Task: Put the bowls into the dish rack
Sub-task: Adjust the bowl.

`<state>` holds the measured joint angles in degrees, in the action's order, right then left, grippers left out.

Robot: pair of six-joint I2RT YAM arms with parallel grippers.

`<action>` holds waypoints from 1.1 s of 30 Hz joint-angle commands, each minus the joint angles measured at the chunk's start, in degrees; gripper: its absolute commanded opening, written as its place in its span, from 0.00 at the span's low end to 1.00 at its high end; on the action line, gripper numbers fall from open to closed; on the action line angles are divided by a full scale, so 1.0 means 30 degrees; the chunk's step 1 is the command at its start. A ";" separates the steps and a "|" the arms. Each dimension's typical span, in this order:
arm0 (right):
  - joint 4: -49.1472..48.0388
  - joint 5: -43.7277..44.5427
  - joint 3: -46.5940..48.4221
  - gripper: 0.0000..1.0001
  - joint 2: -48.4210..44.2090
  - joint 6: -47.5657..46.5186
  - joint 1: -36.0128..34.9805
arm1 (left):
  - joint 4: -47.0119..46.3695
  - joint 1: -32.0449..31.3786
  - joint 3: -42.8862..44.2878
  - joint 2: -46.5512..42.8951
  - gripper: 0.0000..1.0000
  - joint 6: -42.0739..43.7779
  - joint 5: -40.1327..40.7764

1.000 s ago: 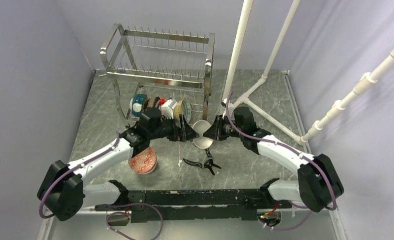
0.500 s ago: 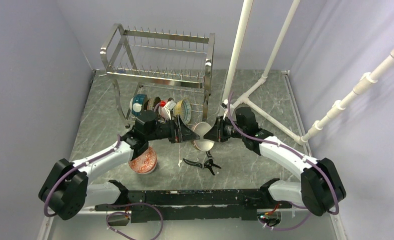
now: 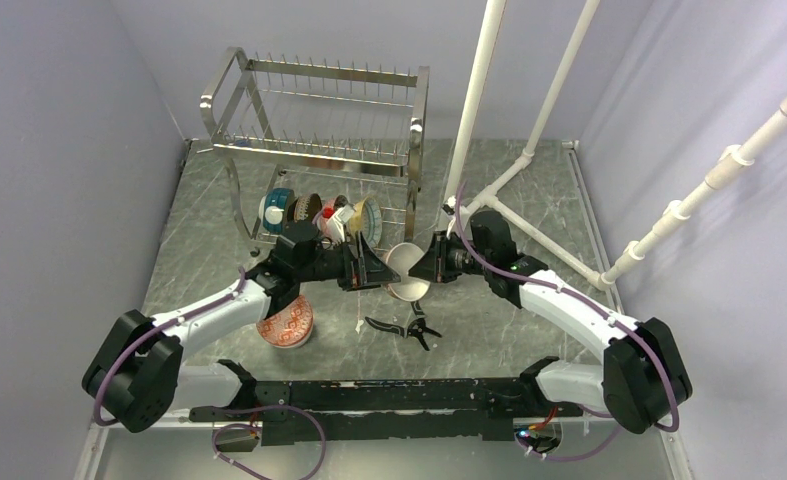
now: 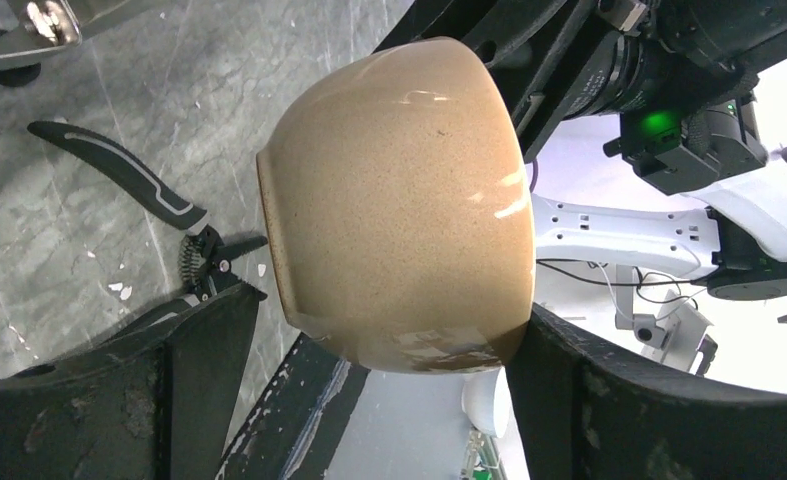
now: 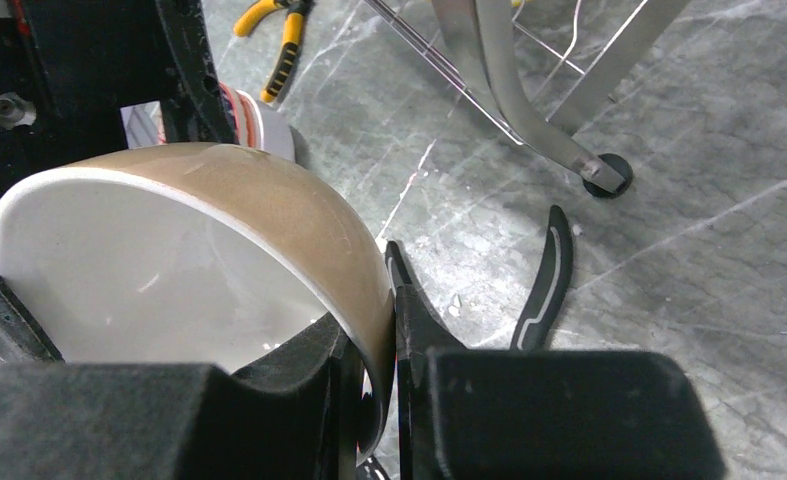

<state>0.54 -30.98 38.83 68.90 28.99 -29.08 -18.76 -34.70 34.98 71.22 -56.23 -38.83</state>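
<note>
Tan glazed ceramic bowl [image 4: 399,210], off the table — right gripper [image 5: 374,400] pinches its rim, one finger inside, one outside. Left gripper's [image 3: 372,270] fingers stand wide either side of its body: likely a handover for the steel wire dish rack [image 3: 319,110].

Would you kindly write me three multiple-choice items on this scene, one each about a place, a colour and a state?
1. Where is the red-patterned bowl? A held in the air; B on the table by the left arm; C out of view.
2. What colour is the tan bowl inside? A teal; B red; C white.
3. The right gripper is: A shut on the tan bowl's rim; B open, empty; C shut on nothing.
Key: B, it stands on the marble beside the arm; C, the right wrist view shows a white inside; A, its fingers pinch the rim.
</note>
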 commanded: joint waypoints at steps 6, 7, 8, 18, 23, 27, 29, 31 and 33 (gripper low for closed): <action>-0.0642 0.0280 0.1589 0.00 -0.0971 -0.0386 0.0032 | -0.1751 -0.0080 0.0323 0.0521 0.84 -0.1152 -0.0438; -0.0661 0.0279 0.1603 0.00 -0.1007 -0.0356 0.0056 | -0.2081 -0.0052 0.0282 0.0654 0.83 -0.1399 -0.0467; -0.0675 0.0293 0.1590 0.00 -0.1022 -0.0309 0.0055 | -0.2485 -0.0063 0.0214 0.0798 0.83 -0.1588 -0.0514; -0.0849 0.0145 0.1680 0.00 -0.0970 -0.0352 0.0030 | -0.3887 -0.0065 -0.0001 0.0949 0.88 -0.2153 -0.0519; -0.0730 0.0369 0.1743 0.00 -0.1046 -0.0481 0.0047 | -0.3791 -0.0064 0.0184 0.0974 0.80 -0.2058 -0.0640; -0.0450 0.0740 0.1899 0.00 -0.1048 -0.0664 0.0054 | -0.3162 -0.0050 0.0322 0.1043 0.70 -0.1740 -0.0562; -0.0317 0.0905 0.1917 0.00 -0.0998 -0.0693 0.0070 | -0.2994 -0.0065 0.0203 0.0941 0.65 -0.1625 -0.0370; -0.0267 0.1238 0.1965 0.06 -0.0966 -0.0781 0.0083 | -0.2720 -0.0064 0.0147 0.0831 0.58 -0.1479 -0.0059; 0.0168 0.1303 0.2074 0.13 -0.0966 -0.0874 0.0105 | -0.2139 -0.0052 0.0239 0.0593 0.50 -0.1150 0.0353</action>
<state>4.54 -27.42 40.60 68.03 27.11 -28.95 -26.81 -34.74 34.92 74.72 -61.28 -39.07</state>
